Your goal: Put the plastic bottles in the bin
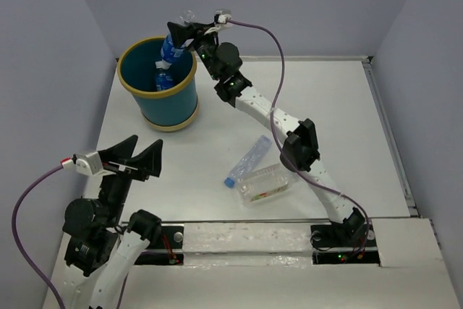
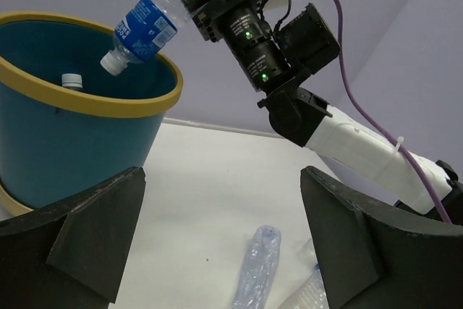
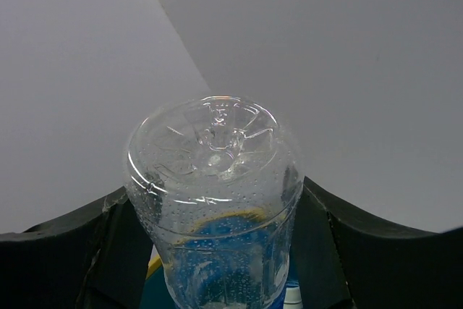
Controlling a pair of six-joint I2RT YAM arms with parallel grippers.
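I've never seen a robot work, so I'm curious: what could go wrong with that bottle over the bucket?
The blue-labelled bottle hangs tilted, cap down, close to the bin rim; released, it might clip the rim and tumble out. The slim bottle and the wider bottle on the table lie close together; grabbing one may shove the other.

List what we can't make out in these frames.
- Top view: inside of the bin mostly hidden by its wall and the held bottle; count unclear.
- Top view: label on the larger bottle too small to read.
- Left wrist: crushed bottle cut off by the bottom edge.
- Right wrist: held bottle's cap end runs off the bottom edge.
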